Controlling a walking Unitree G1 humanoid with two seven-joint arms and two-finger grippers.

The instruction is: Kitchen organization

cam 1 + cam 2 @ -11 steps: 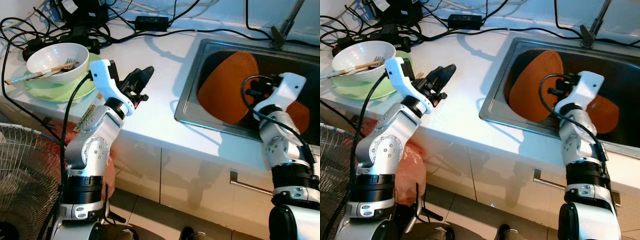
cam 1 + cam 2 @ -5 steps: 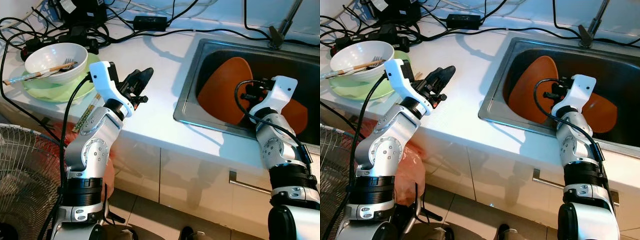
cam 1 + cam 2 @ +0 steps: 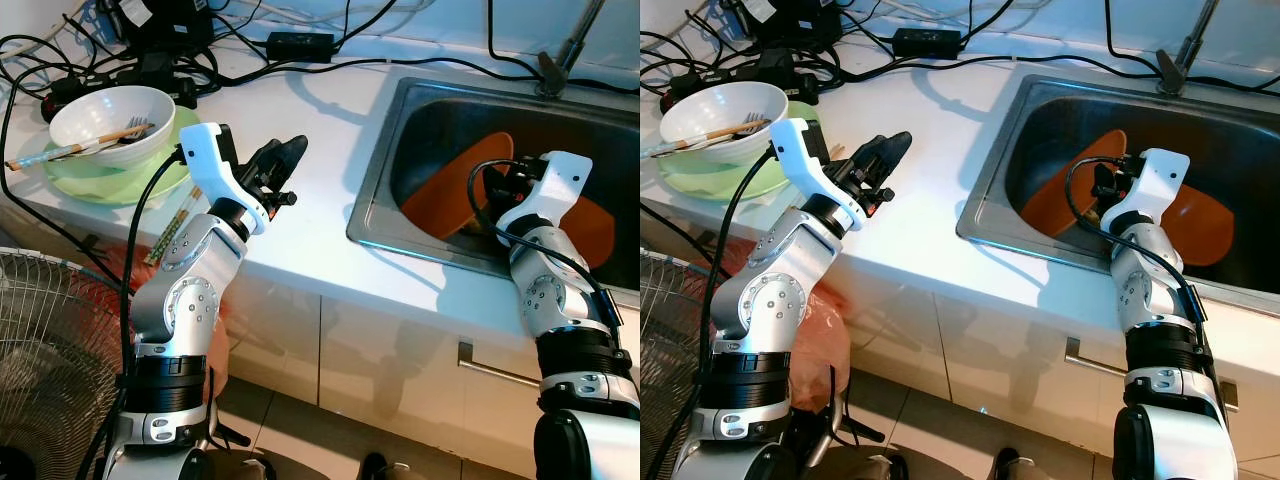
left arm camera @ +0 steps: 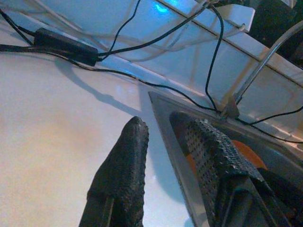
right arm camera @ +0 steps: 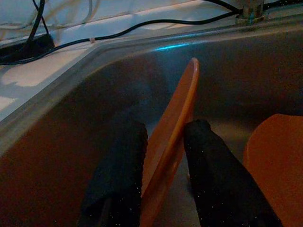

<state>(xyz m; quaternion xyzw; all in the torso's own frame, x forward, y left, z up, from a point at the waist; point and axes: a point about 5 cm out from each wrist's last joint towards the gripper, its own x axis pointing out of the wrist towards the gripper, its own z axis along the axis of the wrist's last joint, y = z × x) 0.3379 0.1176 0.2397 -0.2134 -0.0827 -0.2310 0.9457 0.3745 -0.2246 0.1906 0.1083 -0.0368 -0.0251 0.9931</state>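
In the sink (image 3: 380,190) at the right, the right end effector (image 5: 163,137) pinches a tilted orange plate (image 5: 177,123) between its fingers. The left end effector (image 4: 165,142) hovers slightly parted, holding nothing, over the white counter (image 3: 300,130).

White countertop (image 3: 300,150) with inset steel sink (image 3: 375,215) carries a green plate (image 3: 125,180) under a white bowl (image 3: 110,115), loose chopsticks (image 3: 172,232), black cables (image 3: 250,65), power adapter (image 3: 302,45).
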